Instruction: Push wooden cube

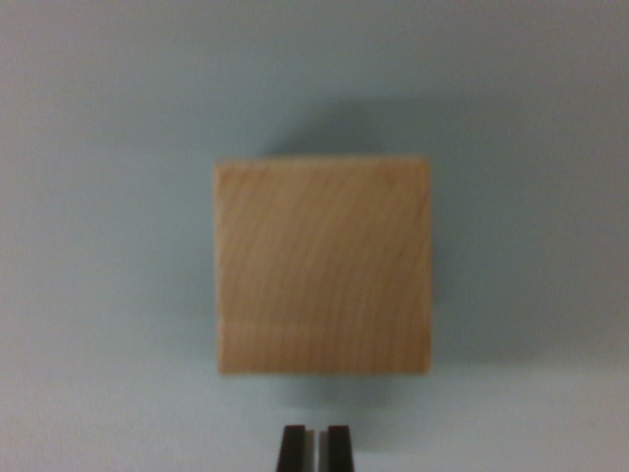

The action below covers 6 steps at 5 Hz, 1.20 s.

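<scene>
1 wooden cube point(322, 265) on plain pale blue-grey surface point(98, 197); gripper point(314, 447) just below.

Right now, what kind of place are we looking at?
Probably a lab test bench: a single wooden cube sits on a plain pale blue-grey surface, with the gripper close below it, nothing else in view.

End effector point(314, 447) at the bottom edge of the wrist view, two narrow black fingertips point(291, 448), flat squared ends, thin pale gap between them, slightly blurred
</scene>
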Each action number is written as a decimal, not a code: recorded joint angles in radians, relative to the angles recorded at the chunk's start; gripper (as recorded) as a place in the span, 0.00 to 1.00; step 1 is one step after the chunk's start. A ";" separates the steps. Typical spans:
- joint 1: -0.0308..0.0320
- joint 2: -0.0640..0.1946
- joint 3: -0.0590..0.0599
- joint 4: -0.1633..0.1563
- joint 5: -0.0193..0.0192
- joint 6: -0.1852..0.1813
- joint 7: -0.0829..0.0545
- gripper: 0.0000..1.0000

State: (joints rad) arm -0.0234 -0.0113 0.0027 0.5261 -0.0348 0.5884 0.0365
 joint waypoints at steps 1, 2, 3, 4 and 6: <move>0.0000 0.000 0.000 0.000 0.0000 0.000 0.000 1.00; 0.0006 0.033 0.000 0.043 0.0004 0.010 0.000 1.00; 0.0006 0.033 0.000 0.043 0.0004 0.010 0.000 1.00; 0.0012 0.067 0.000 0.088 0.0007 0.021 0.000 1.00; 0.0019 0.104 0.000 0.136 0.0011 0.032 0.001 1.00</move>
State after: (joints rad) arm -0.0215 0.0928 0.0030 0.6625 -0.0337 0.6208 0.0371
